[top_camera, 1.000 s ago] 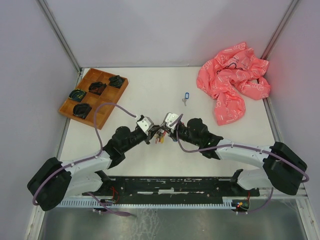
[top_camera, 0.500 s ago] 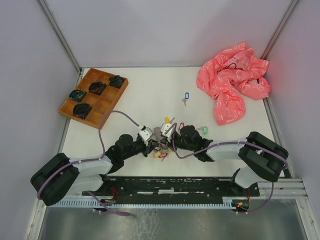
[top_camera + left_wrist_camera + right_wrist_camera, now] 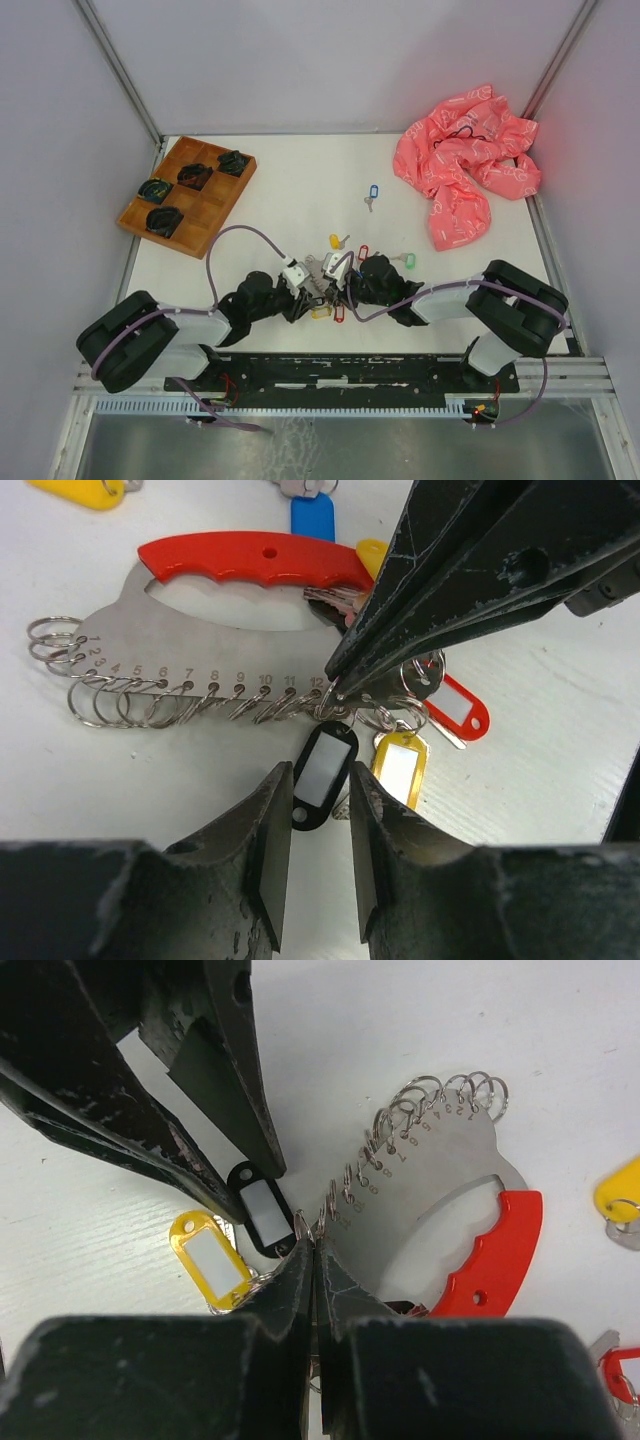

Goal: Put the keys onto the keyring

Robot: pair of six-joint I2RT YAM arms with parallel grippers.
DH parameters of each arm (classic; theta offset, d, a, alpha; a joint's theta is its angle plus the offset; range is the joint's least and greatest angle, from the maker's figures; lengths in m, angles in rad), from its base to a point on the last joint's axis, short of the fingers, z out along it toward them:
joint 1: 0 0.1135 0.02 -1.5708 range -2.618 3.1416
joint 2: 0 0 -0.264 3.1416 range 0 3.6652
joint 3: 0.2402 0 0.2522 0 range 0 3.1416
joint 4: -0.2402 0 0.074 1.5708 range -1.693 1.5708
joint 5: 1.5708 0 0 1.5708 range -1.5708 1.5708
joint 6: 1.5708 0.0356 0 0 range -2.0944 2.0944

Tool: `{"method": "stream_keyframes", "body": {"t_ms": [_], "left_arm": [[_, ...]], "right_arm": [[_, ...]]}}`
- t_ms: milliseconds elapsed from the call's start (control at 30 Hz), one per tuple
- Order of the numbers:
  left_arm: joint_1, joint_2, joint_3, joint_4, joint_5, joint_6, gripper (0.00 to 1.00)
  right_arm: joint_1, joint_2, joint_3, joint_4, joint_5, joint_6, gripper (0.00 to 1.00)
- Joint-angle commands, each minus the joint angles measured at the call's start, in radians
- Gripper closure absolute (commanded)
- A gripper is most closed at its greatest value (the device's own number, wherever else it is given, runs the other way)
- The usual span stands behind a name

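Flat on the white bench (image 3: 290,200), between the two wrists: keyring (image 3: 200,650), a steel plate with a red grip along one edge and a row of numbered split rings along the other.

Left end effector (image 3: 318,775) low at the ring edge of the keyring, fingers spread to either side of the black-tagged key (image 3: 262,1215), not clamped on it.

Right end effector (image 3: 315,1248) set against the same edge from the opposite side, fingers pressed together, tips at a split ring near the end of the keyring's row.

Bunched at that end of the keyring, touching one another: black-tagged key, yellow-tagged key (image 3: 398,765), red-tagged key (image 3: 455,705). Threaded on the ring or merely lying against it: cannot tell.

Loose on the bench beyond the keyring, in the top view: loose yellow key (image 3: 336,241) just behind it, loose red key (image 3: 363,251) and green key (image 3: 405,262) off to its right, blue key (image 3: 372,192) well behind it.

Far from the keyring: wooden tray (image 3: 185,195) to the rear left, pink cloth (image 3: 465,165) to the rear right.
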Motion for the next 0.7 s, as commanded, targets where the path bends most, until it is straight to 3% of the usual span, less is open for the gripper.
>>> {"method": "stream_keyframes", "body": {"t_ms": [0, 333, 667], "left_arm": [[-0.005, 0.065, 0.04, 0.129, 0.035, 0.002, 0.64], [-0.004, 0.129, 0.003, 0.312, 0.054, 0.036, 0.68], [-0.005, 0.199, 0.029, 0.318, 0.099, 0.06, 0.71]], "right_arm": [[0.003, 0.017, 0.01, 0.068, -0.04, 0.014, 0.94], [0.001, 0.0, 0.007, 0.072, -0.053, 0.008, 0.95], [-0.011, -0.075, -0.012, 0.062, -0.069, -0.029, 0.96]]}}
